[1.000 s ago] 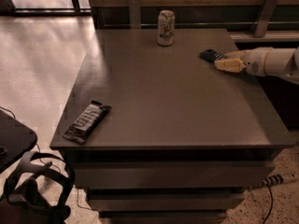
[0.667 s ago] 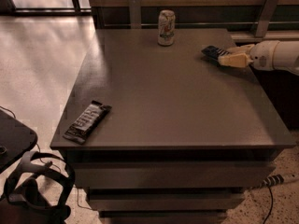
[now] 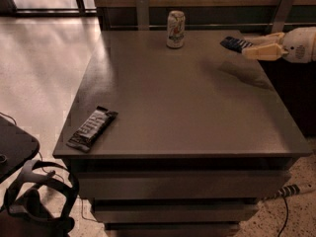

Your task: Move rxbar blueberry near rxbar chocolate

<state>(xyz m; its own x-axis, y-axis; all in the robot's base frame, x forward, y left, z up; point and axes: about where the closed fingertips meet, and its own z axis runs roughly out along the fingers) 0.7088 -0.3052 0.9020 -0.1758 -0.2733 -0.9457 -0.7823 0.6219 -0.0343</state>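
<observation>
Over by the back right corner of the surface (image 3: 197, 112), the gripper (image 3: 249, 46) reaches in from the right side. Its pale fingers (image 3: 264, 52) are clenched on one end of the blue bar (image 3: 233, 43). The bar sticks out leftward from the grip, roughly level and clear of the top, and a soft shadow (image 3: 239, 72) lies on the surface just beneath it. Pinching it by the end makes sense to me: the wrapper is thin and flat, and an end grip leaves most of the bar free to be laid down flat.

The chocolate bar (image 3: 92, 128) lies flat at the front left corner, angled, with one end close to the front edge. So the two bars are well apart, at opposite corners. A drink can (image 3: 176, 29) stands upright near the middle of the back edge. It is off the diagonal line between them, so I would not expect it to get in the way.

As I judge it, the grasp is made and the carry across is what remains.
</observation>
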